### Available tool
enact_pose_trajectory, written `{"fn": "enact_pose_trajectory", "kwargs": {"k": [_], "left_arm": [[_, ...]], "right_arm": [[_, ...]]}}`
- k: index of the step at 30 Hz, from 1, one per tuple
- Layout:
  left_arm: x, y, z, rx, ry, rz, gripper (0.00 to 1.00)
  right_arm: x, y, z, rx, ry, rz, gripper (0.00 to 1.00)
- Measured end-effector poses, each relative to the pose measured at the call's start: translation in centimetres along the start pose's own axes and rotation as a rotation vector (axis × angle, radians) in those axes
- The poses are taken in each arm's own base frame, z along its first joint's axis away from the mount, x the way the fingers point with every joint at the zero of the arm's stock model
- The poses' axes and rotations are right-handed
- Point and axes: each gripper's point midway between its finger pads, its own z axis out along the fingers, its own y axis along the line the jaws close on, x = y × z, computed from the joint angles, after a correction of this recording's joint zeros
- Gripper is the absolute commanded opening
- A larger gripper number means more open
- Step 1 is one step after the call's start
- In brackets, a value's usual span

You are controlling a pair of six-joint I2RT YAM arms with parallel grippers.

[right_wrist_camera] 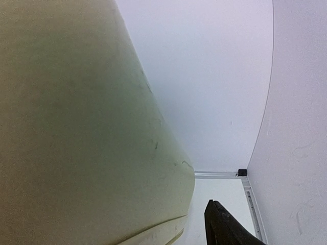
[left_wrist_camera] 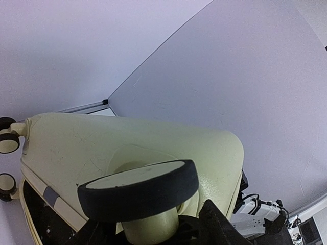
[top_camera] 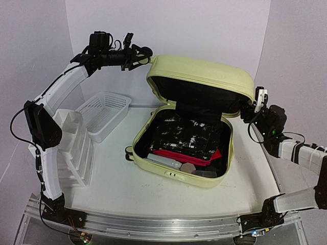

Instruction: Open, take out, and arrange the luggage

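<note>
Your big pale yellow hard-shell luggage sits open in the middle of the bench. The bottom half lies flat. The lid stands up at the back and leans over it, and you can see the black lining inside.

Your left arm reaches high to the top left corner of the lid. There the left jaws hold one black-and-cream wheel of the luggage. In the left wrist view the wheel fills the space between the two dark fingers. Two more wheels show at the left edge of that view.

Your right arm comes in from the right side. The right jaws are just beside the right-hand corner of the lid, and a dark finger looks like it touches the shell. The right wrist view shows the yellow shell very close and only one dark fingertip. These jaws are open, but you cannot tell just how wide, or if they are moving.

Inside the bottom half a black and white patterned soft bag lies on top of a flat red thing. In front of them lie a white tube and a small tan round thing.

To the left of the luggage a white mesh plastic basket stands on the bench. Nearer to you stands a white plastic drawer organiser.
</note>
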Motion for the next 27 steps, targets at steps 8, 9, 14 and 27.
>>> {"fn": "enact_pose_trajectory", "kwargs": {"k": [8,9,14,27], "left_arm": [[-1.0,1.4,0.6,-0.026,-0.038,0.005,0.41],[-1.1,1.8,0.4,-0.037,-0.043,0.005,0.52],[-0.2,3.8,-1.0,-0.161,-0.069,0.077,0.95],[9.5,1.5,-11.3,-0.498,-0.049,0.342,0.90]], "right_arm": [[-1.7,0.4,2.6,-0.025,-0.029,-0.007,0.00],[-2.1,0.2,3.2,-0.013,-0.029,-0.008,0.00],[-3.3,-0.2,6.3,0.027,0.010,-0.001,0.00],[-3.3,-4.0,14.6,0.030,0.176,0.092,0.00]]}}
